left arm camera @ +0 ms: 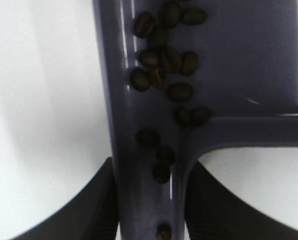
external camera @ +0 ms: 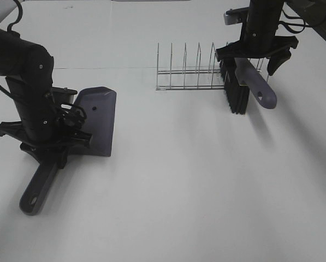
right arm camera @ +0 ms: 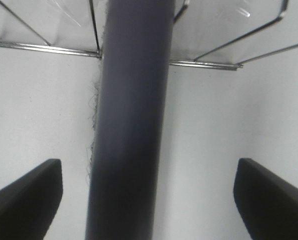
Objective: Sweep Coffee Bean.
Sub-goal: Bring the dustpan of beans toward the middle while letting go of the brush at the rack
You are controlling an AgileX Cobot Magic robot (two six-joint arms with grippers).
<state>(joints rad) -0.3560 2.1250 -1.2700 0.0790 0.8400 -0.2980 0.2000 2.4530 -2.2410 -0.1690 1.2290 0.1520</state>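
The grey-purple dustpan (external camera: 99, 117) lies on the white table at the left, its handle (external camera: 37, 188) pointing toward the front. My left gripper (external camera: 64, 139) is shut on the handle near the pan. In the left wrist view the gripper (left arm camera: 151, 167) clamps the dustpan (left arm camera: 238, 65), and several dark coffee beans (left arm camera: 163, 60) lie inside it and along the handle channel. The brush (external camera: 236, 93) stands on its black bristles at the back right. My right gripper (external camera: 252, 61) is wide open around the brush handle (right arm camera: 131, 125), and its fingers (right arm camera: 24, 195) stand well clear of it.
A wire dish rack (external camera: 187, 73) stands at the back, with the brush at its right end; its wires (right arm camera: 49, 47) show behind the brush handle. The white table (external camera: 195, 180) stretches across the middle and front.
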